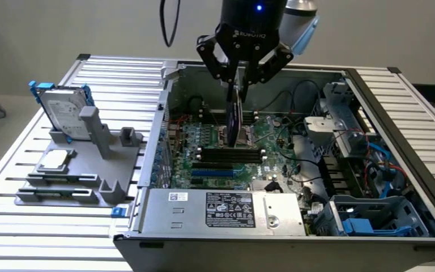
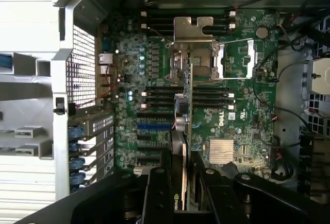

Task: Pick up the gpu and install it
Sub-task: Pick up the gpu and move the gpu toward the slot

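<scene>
The gripper [image 1: 238, 78] hung over the open computer case [image 1: 278, 255], its fingers clamped on the gpu [image 1: 235, 116], one pressed against each face of the card. The gpu hung straight down from the fingertips, thin edge toward me. Its lower end was directly under the gripper, over the middle of the green motherboard [image 1: 202, 141]. I could not tell whether that lower end was touching the board or just clear of it.

From the wrist view, the black fingers [image 2: 160, 193] pinched the near end of the gpu [image 2: 189, 105]. The card ran away from them toward the motherboard [image 2: 242, 116], with its black cooler [image 2: 178, 147] on one face. A silver bracket [image 2: 193, 28] sat at the end farthest from the gripper, over the processor socket area. The dark memory slots lay across the board beneath the card.

Below the gripper and nearer to me, a grey power supply [image 1: 225, 209] filled the front of the case. Well off to the side of the gripper, toward the exterior view's left, a silver hard drive [image 1: 63, 110] with blue rails stood upright in a grey holder [image 1: 89, 170]. The holder sat on the slatted metal table [image 1: 51, 238], outside the case.
</scene>
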You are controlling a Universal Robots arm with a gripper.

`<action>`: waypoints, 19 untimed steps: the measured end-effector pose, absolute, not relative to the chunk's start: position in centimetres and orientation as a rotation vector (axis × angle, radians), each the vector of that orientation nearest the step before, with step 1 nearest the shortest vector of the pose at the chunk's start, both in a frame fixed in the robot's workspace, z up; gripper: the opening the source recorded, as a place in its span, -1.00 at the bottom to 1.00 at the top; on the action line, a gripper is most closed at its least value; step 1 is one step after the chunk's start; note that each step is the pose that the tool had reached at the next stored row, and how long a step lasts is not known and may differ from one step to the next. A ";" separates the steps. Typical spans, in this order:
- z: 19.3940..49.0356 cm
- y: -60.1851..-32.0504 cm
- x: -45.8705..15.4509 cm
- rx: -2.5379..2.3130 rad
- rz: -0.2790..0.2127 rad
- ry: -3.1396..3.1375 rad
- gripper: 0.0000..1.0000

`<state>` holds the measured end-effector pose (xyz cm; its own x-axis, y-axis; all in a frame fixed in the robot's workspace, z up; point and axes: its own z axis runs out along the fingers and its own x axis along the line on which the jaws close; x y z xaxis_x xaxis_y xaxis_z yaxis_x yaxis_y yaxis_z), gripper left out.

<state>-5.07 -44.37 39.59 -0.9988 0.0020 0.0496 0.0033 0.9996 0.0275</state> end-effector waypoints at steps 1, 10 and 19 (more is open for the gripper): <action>39.4 -44.3 -5.0 -0.004 -0.043 -3.092 -0.48; 37.8 -43.9 -4.8 -0.004 -0.043 -3.092 -0.48; 37.5 -43.9 -4.8 -0.004 -0.043 -3.089 -0.48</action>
<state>-4.81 -43.89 37.53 -0.9986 0.0021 0.0520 0.0036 0.9996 0.0277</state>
